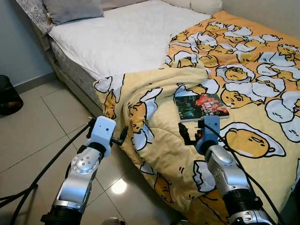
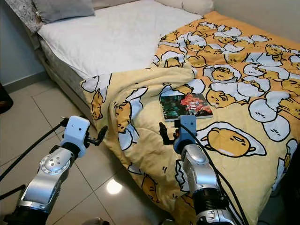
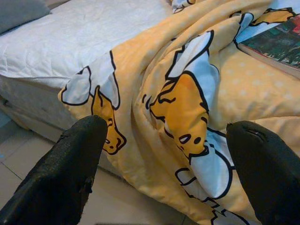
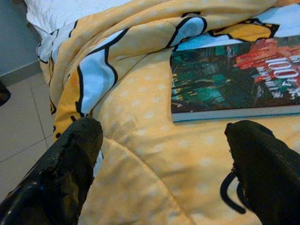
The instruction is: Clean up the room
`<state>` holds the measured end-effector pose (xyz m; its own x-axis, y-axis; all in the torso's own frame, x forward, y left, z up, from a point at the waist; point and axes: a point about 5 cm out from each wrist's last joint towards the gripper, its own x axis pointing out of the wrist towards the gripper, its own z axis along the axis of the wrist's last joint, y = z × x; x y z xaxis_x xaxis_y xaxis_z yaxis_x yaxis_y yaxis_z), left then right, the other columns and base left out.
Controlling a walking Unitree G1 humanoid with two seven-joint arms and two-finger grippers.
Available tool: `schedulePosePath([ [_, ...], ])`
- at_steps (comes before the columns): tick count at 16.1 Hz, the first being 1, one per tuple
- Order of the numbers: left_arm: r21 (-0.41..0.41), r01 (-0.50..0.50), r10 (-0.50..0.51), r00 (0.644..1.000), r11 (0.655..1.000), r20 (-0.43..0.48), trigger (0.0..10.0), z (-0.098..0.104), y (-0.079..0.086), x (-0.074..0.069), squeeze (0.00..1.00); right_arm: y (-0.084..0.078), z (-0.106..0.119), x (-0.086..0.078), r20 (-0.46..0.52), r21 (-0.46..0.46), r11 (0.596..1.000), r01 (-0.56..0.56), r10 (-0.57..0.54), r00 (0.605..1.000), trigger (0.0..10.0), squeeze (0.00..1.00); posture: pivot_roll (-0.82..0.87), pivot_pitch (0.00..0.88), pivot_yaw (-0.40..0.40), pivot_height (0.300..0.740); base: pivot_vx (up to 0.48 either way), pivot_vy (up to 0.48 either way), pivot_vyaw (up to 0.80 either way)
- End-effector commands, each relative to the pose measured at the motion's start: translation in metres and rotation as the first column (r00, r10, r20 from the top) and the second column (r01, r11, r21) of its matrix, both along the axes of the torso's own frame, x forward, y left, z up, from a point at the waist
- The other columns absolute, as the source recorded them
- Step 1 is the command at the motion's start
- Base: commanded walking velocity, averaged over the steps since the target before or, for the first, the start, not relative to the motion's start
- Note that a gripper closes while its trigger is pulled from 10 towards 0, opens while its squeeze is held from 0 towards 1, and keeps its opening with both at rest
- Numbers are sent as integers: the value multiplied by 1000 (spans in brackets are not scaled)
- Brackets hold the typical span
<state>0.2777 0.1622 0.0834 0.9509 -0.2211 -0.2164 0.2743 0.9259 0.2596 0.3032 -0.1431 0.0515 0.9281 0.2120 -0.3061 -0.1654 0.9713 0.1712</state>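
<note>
Right hand (image 1: 193, 133) released, fingers spread, poised low over yellow blanket (image 1: 243, 89); book (image 1: 200, 106) lies flat just ahead of it, likely the pickup target; left hand (image 1: 123, 136) also released, facing the blanket's hanging edge beside the bed (image 1: 126, 37).

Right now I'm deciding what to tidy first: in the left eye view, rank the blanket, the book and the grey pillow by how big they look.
1. Blanket, by far the largest.
2. Grey pillow, partly cut off by the frame edge.
3. Book.
The pillow lies farther away, so its lead over the book is unsure.
</note>
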Motion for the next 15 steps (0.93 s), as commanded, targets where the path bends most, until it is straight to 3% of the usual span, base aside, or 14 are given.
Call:
schedulePosePath([
  [1,8,23,-23,1000,1000,-13,10000,-2,-2,-1,0,-1,-1,0,-17,19,1000,17,-16,1000,10000,0,-11,0,-7,740,0,0,0],
  [7,-35,29,-29,1000,999,-3,10000,2,0,0,0,-1,2,1,-7,31,999,9,-9,1000,10000,0,-11,0,-7,740,0,0,0],
  [15,-43,20,-20,1000,999,1,10000,3,1,1,0,0,3,2,-5,38,999,1,-1,1000,10000,0,-10,0,-6,740,282,0,-159],
])
